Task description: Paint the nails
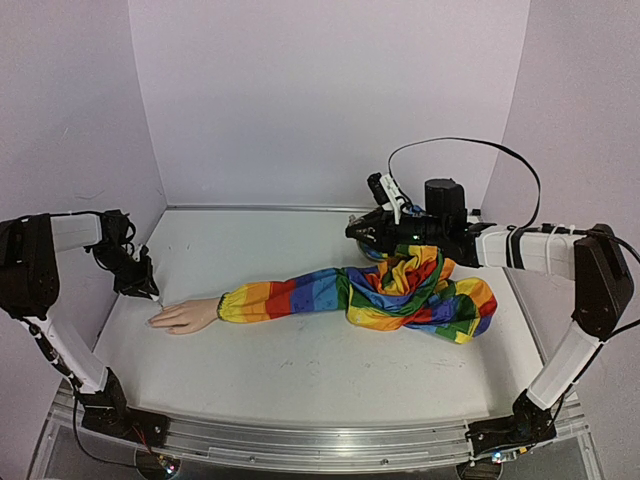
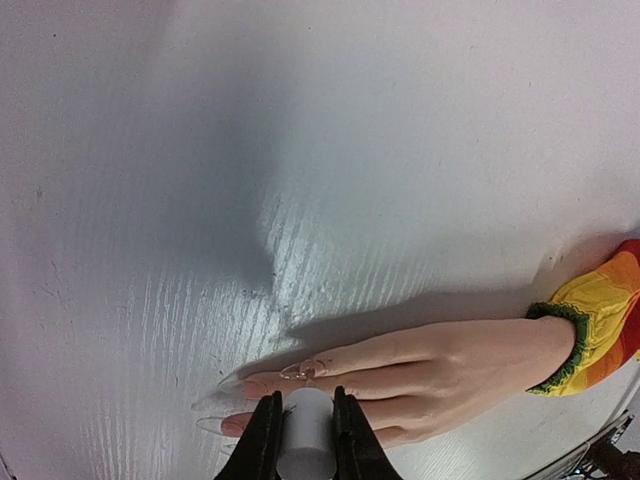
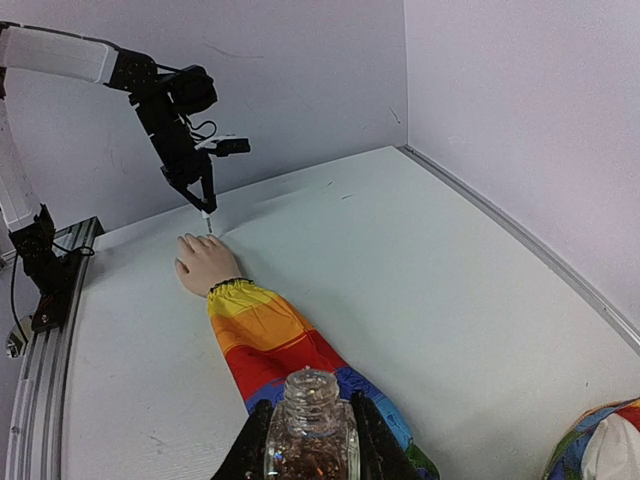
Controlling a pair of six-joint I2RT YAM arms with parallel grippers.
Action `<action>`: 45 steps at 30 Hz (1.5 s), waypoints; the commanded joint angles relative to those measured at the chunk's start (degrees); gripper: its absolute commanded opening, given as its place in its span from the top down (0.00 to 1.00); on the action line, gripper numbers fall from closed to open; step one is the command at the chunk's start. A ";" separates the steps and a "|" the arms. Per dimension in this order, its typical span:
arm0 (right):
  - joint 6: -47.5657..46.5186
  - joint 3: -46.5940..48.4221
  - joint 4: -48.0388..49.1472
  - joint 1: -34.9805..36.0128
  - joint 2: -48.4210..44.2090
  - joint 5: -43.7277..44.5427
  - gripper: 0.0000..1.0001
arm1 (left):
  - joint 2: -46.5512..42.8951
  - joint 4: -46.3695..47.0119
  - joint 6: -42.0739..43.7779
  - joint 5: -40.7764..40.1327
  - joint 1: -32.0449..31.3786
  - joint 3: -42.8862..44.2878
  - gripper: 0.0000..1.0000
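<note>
The pale mannequin hand (image 1: 187, 316) lies flat on the left of the table, at the end of a rainbow-striped sleeve (image 1: 300, 296). Its long clear nails (image 2: 232, 383) point left, and one nail (image 2: 300, 370) carries glitter. My left gripper (image 2: 305, 400) is shut on a white brush cap (image 2: 305, 440), held just over the fingers, with the brush tip hidden behind the cap. In the right wrist view the brush (image 3: 208, 218) hangs at the fingertips (image 3: 190, 240). My right gripper (image 3: 311, 400) is shut on an open clear glass bottle (image 3: 310, 445) of glitter polish, held above the sleeve (image 3: 265, 330).
The rest of the rainbow garment (image 1: 430, 290) is bunched at the right under my right gripper (image 1: 358, 232). Walls close the table's back and sides. A metal rail (image 1: 320, 440) runs along the near edge. My left gripper (image 1: 150, 288) is near the left wall.
</note>
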 commanded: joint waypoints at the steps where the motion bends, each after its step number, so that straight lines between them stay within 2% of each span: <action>1: 0.12 2.51 2.36 -0.17 -0.52 -1.83 1.00 | 0.33 0.21 0.13 -0.03 -0.14 1.46 1.00; 40: 0.23 2.57 2.45 -0.20 -0.88 -2.04 1.00 | 1.63 -1.47 0.02 -3.61 -0.17 1.99 1.00; 45: 0.60 2.62 2.34 -0.22 -1.10 -1.38 1.00 | -1.86 -1.17 -0.69 -6.82 -0.21 2.13 1.00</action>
